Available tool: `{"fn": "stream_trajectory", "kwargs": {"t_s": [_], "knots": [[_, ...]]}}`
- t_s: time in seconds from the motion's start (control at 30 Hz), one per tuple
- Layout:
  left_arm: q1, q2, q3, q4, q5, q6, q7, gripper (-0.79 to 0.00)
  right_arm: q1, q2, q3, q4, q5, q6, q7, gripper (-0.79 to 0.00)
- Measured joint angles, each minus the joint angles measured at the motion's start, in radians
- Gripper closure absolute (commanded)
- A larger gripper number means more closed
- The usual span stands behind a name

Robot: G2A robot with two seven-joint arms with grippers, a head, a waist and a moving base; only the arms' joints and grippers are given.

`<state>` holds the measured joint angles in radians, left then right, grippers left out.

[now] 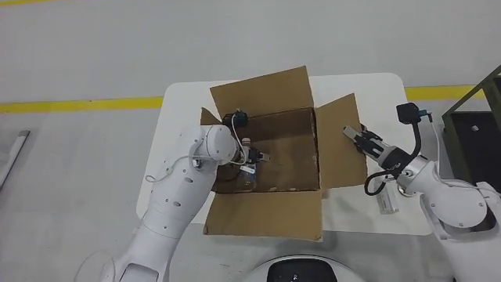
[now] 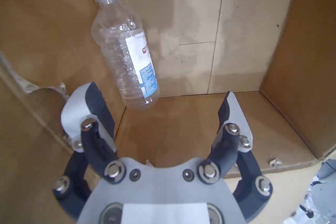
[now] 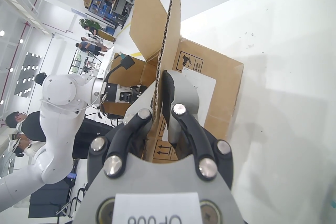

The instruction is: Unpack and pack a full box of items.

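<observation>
In the top view, the left gripper (image 1: 254, 158) is nearest, hanging inside the open brown cardboard box (image 1: 293, 174) close to its left wall. The box stands in the middle of the white table (image 1: 184, 98) with its flaps spread outward. The right gripper (image 1: 352, 134) sits at the outer edge of the side flap (image 1: 344, 157) on the box's right. A small white object (image 1: 387, 202) lies on the table near the right edge, well apart from the box.

In the left wrist view, the left gripper (image 2: 160, 93) has its two fingers (image 2: 95, 101) spread wide apart, with nothing between them and touching nothing. Past them, a clear plastic bottle (image 2: 126, 51) with a white cap and a white-and-blue label lies on its side on the floor of the box (image 2: 249, 25). It runs along one wall, its cap towards a far corner and its base just beside one fingertip, not touching it.

In the right wrist view, the right gripper (image 3: 157, 93) has its fingers (image 3: 170, 88) drawn together on the side flap (image 3: 175, 15). The corrugated edge passes between the black pads, one finger on each face. The flap stands upright above the outer wall of the box (image 3: 212, 83), which rests on the table (image 3: 288, 51).
</observation>
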<state>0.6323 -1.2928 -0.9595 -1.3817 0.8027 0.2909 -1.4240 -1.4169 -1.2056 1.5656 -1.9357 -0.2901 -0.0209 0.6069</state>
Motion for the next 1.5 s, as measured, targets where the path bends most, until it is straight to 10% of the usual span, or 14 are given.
{"fn": "stream_trajectory", "kwargs": {"t_s": [0.33, 0.4, 0.43, 0.47, 0.9, 1.2, 1.5], "knots": [[0.037, 0.024, -0.011, -0.279, 0.125, -0.109, -0.044, -0.785, 0.026, 0.013, 0.027, 0.134, -0.071, -0.04, 0.017, -0.055], [0.046, 0.028, -0.015, -0.335, 0.14, -0.125, -0.055, -0.785, 0.028, 0.016, 0.031, 0.152, -0.074, -0.045, 0.026, -0.323], [0.049, 0.03, -0.015, -0.355, 0.15, -0.131, -0.059, -0.785, 0.029, 0.017, 0.032, 0.157, -0.075, -0.047, 0.031, -0.751], [0.052, 0.031, -0.017, -0.376, 0.158, -0.135, -0.062, -0.785, 0.03, 0.018, 0.033, 0.161, -0.077, -0.051, 0.036, -0.785], [0.083, 0.042, -0.061, -0.585, 0.204, -0.159, -0.064, -0.785, -0.012, 0.035, 0.145, 0.09, -0.197, -0.092, -0.116, -0.785], [0.095, 0.045, -0.094, -0.608, 0.194, -0.162, -0.044, -0.785, -0.067, 0.062, 0.262, -0.023, -0.59, -0.154, -0.148, -0.785], [0.095, 0.045, -0.093, -0.608, 0.194, -0.162, -0.044, -0.785, -0.067, 0.062, 0.262, -0.022, -0.59, -0.153, -0.148, -0.785]]}}
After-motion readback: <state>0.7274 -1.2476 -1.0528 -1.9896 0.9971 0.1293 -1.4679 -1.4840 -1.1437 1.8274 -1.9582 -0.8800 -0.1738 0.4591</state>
